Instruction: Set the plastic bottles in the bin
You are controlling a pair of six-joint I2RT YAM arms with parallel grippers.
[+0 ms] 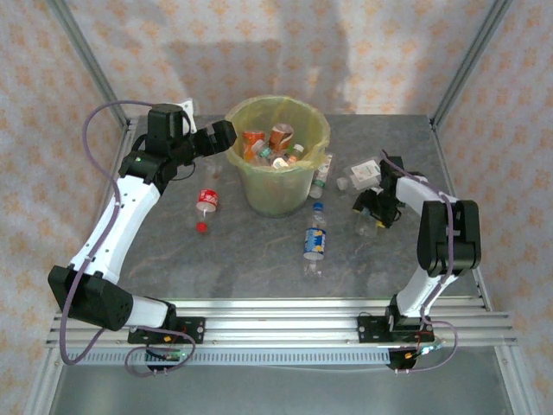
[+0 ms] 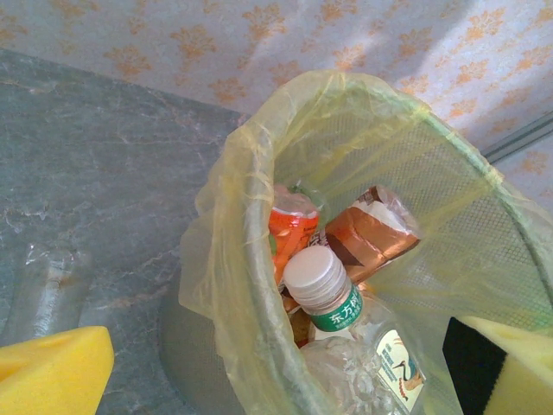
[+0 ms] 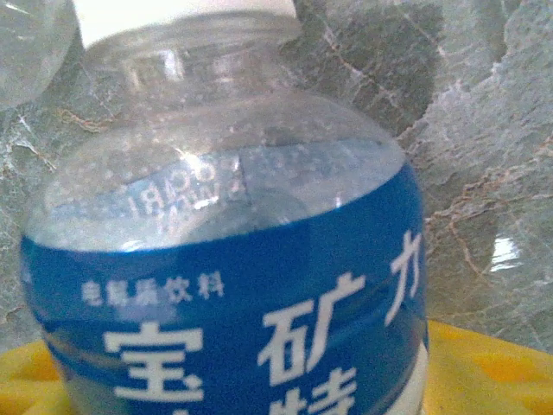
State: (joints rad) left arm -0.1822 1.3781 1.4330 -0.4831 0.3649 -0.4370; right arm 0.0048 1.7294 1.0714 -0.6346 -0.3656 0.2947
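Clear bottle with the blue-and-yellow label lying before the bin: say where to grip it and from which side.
Probably grip across the labelled middle of the clear plastic blue-and-yellow-labelled bottle, coming from straight above: it lies flat, cap toward the round pale-green bin, long sides free.

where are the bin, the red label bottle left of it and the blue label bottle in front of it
bin (image 1: 278,194), top view, front wall
red label bottle (image 1: 207,200), top view, its red label
blue label bottle (image 1: 315,243), top view, its label
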